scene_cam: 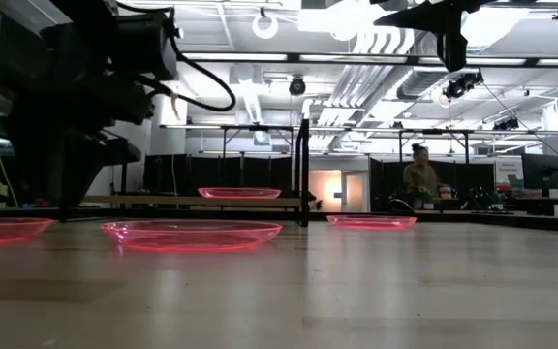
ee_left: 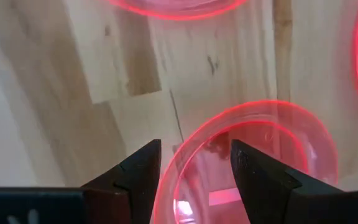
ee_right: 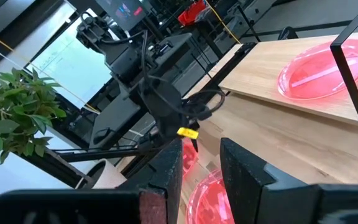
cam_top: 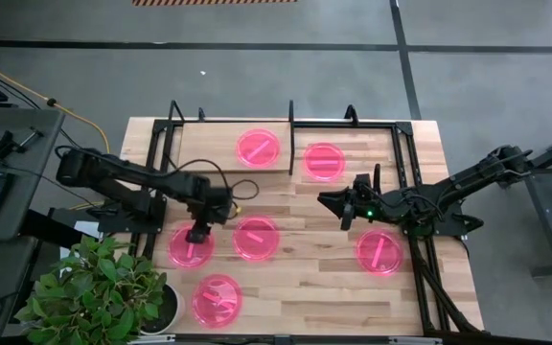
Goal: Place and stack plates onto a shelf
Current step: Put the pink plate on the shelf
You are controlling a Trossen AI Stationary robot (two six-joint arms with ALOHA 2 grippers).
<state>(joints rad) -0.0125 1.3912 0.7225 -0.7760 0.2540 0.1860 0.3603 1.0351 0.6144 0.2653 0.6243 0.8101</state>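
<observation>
Fingers, left gripper [cam_top: 197, 233]: high view, pointing straight down over the plate at the desk's 9 o'clock side [cam_top: 190, 246]; spread not readable from this height.
Fingers, right gripper [cam_top: 332, 201]: high view, above bare desk [cam_top: 305, 278] near centre, tips toward 9 o'clock; gap not readable here.
Shelf [cam_top: 214, 153]: high view, at the desk's 12 o'clock edge; one shelf plate [cam_top: 260, 149] rests on the board.
Loose plates: high view, rear plate [cam_top: 324, 161] just beside the shelf at its 3 o'clock; centre plate [cam_top: 256, 239]; right plate [cam_top: 380, 251] at 4 o'clock; front plate [cam_top: 217, 299] at 7 o'clock.
Plant [cam_top: 103, 287]: high view, potted, off the desk's 8 o'clock corner.
Low view: centre plate [scene_cam: 192, 234] flat on the desk; shelf plate [scene_cam: 239, 193] raised on the board behind it; a person [scene_cam: 420, 176] far back in the room.
Left wrist view: fingers [ee_left: 138, 171] apart, one on each side of the near rim of the plate below [ee_left: 260, 155]; contact cannot be told.
Right wrist view: fingers [ee_right: 241, 171] a narrow gap apart, holding nothing; shelf plate [ee_right: 325, 70] on the board; left arm [ee_right: 160, 99] beyond.
</observation>
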